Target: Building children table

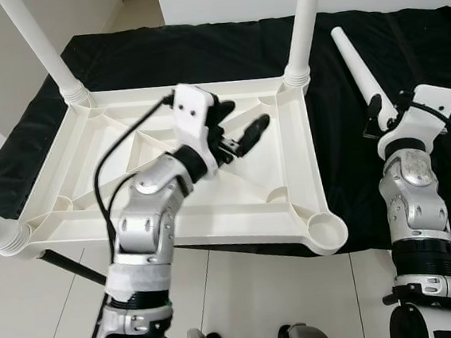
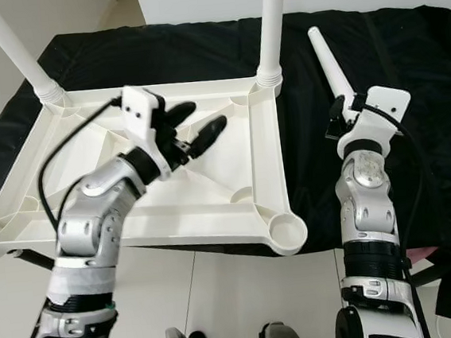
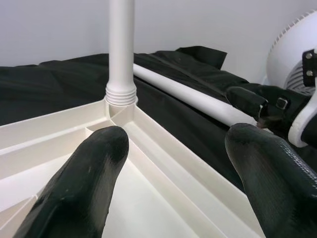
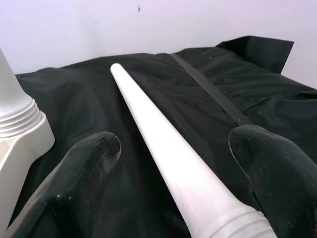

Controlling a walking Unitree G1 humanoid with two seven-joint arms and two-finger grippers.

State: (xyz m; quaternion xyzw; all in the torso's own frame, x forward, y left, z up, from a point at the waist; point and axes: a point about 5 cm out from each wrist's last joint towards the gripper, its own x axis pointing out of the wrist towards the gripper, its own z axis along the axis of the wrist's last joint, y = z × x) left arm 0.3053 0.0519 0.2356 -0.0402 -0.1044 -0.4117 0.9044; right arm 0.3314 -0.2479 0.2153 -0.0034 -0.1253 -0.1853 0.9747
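Black cloth covers the table (image 1: 404,32), carrying the upturned tabletop (image 1: 236,200) with one corner socket (image 1: 326,231) empty. Right end effector (image 4: 178,163), spread, straddles the loose leg (image 1: 357,64); left end effector (image 1: 238,132) hovers spread. Closing off-centre would probably roll the leg aside.

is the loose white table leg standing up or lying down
Lying down. The loose leg rests flat on the black cloth, beside the upturned tabletop, between the right gripper's open fingers.

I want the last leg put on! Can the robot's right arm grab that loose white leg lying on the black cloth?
Probably yes. The right gripper is open with a finger on each side of the loose leg, nothing between.
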